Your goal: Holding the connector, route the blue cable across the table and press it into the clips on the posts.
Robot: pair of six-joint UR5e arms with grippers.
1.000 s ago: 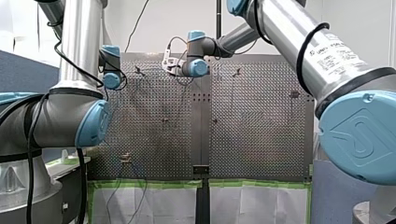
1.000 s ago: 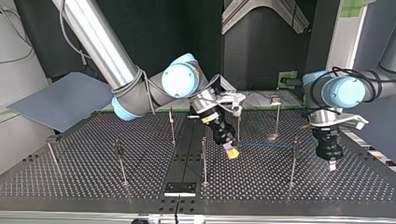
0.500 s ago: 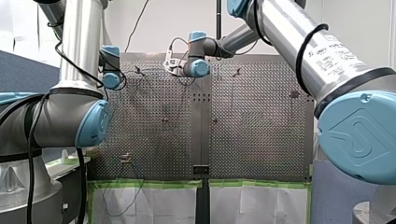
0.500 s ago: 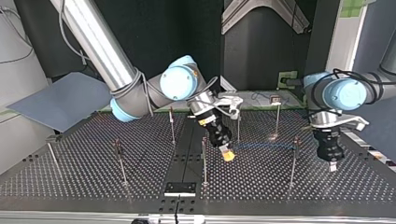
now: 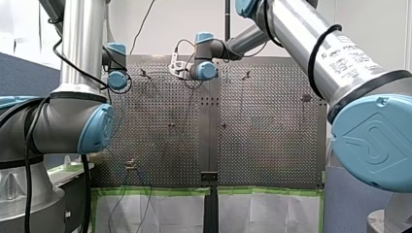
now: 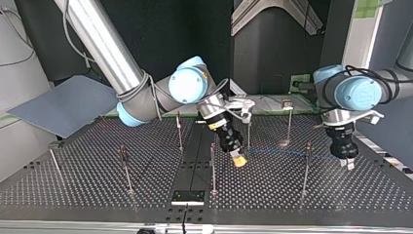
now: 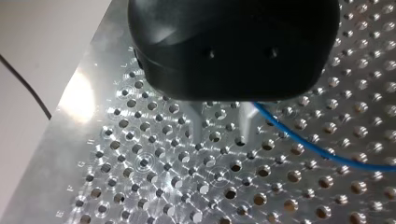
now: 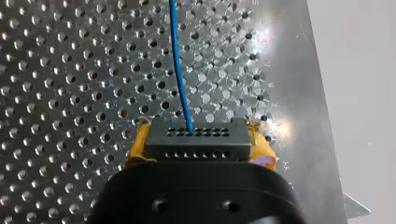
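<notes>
As the right pincer (image 6: 238, 159) clamped the connector (image 8: 196, 138) between yellow pads, the cable (image 8: 179, 70) ran straight from it toward the left pincer (image 7: 223, 126), whose jaws stood apart and empty. A hard tug could strain that joint, I judged. Posts (image 6: 213, 168) stood close beside the connector on the perforated metal counter (image 6: 97, 187), leaving little room to swing.

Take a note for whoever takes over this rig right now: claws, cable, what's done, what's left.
Right claw: shut on the connector, low over the table.
Left claw: open, cable passing beside one finger.
Cable: runs from the connector past a post toward the left claw.
Done: connector gripped.
Left: press cable into the clips; I cannot tell if any holds it yet.
</notes>
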